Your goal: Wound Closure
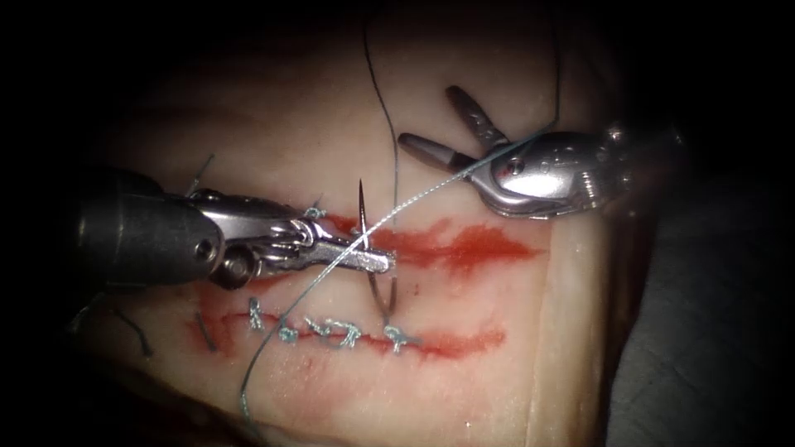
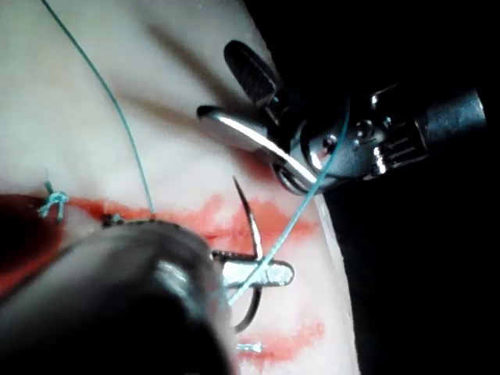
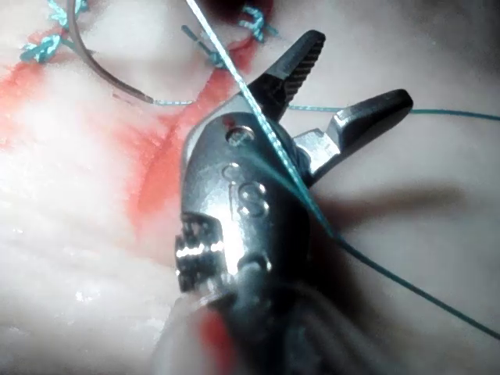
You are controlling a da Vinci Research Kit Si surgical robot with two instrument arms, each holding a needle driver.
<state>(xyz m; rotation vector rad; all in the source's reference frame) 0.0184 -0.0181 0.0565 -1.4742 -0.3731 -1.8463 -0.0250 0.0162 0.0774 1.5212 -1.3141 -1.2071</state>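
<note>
Pale tissue (image 1: 331, 124) as the bed, red fluid (image 1: 472, 248) streaks, knotted stitches (image 1: 331, 331), thread (image 1: 273, 348) across it

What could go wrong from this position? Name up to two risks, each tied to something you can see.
1. The thread lies across the right tool, whose jaws stand open and hold nothing; it might snag there.
2. The left tool is shut on the needle at mid-curve, its point up, clear of the tissue; the point could scratch the right tool nearby.
</note>
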